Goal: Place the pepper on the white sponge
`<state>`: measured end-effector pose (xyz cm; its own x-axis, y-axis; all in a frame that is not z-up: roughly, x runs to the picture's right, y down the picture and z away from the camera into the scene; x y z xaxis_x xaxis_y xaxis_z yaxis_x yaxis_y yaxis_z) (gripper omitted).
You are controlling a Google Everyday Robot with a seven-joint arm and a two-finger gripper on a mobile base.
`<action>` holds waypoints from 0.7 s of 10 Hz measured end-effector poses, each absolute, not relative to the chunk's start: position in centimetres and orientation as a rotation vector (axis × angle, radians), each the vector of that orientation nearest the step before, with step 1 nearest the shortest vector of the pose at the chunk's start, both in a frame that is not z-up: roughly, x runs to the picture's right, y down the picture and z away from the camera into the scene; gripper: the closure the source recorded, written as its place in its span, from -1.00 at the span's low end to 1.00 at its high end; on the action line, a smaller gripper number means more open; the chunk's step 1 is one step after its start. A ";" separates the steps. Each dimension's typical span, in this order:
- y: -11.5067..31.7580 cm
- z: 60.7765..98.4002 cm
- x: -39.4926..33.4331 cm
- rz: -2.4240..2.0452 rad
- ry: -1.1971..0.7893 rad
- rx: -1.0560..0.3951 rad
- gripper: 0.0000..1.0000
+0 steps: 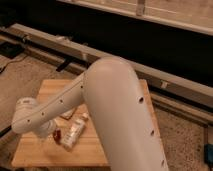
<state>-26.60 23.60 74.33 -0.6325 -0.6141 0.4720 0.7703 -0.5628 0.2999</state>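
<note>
The small dark red pepper (57, 134) lies on the wooden table (110, 150), near its front left. My gripper (48, 135) hangs just left of the pepper at the end of the white forearm, low over the table, open and holding nothing. The big white arm (117, 105) sweeps in from the right and covers much of the tabletop. The white sponge is hidden from view.
A long whitish bottle (74, 133) lies right of the pepper. A brown rectangular bar (67, 114) sits just behind them by the forearm. Carpet surrounds the table, and a dark rail and wall run along the back.
</note>
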 end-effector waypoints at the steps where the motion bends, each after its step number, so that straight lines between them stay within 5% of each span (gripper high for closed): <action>1: 23.5 75.1 -27.0 -2.193 -0.628 -0.411 -0.60; 7: 26.4 79.8 -28.4 -2.198 -0.674 -0.432 -0.60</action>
